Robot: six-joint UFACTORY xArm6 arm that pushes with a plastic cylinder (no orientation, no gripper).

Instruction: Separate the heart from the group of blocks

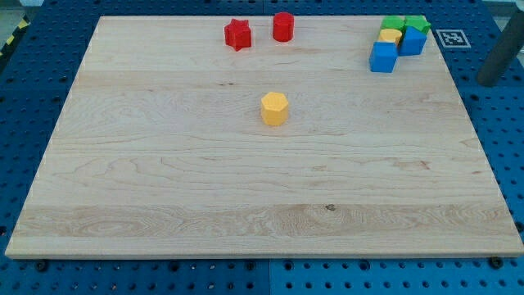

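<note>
A group of blocks sits at the board's top right corner. It holds a yellow heart [390, 37], two green blocks [394, 22] [417, 22] behind it, a blue block [413, 41] touching its right side and a blue cube [382, 57] just below it. A dark rod slants in at the view's right edge. My tip [489, 82] is off the board, to the right of the group and apart from every block.
A red star [237, 34] and a red cylinder [283, 26] stand near the top edge, left of the group. A yellow hexagon [274, 108] sits near the board's middle. A fiducial tag [449, 38] lies beyond the board's [246, 197] top right corner.
</note>
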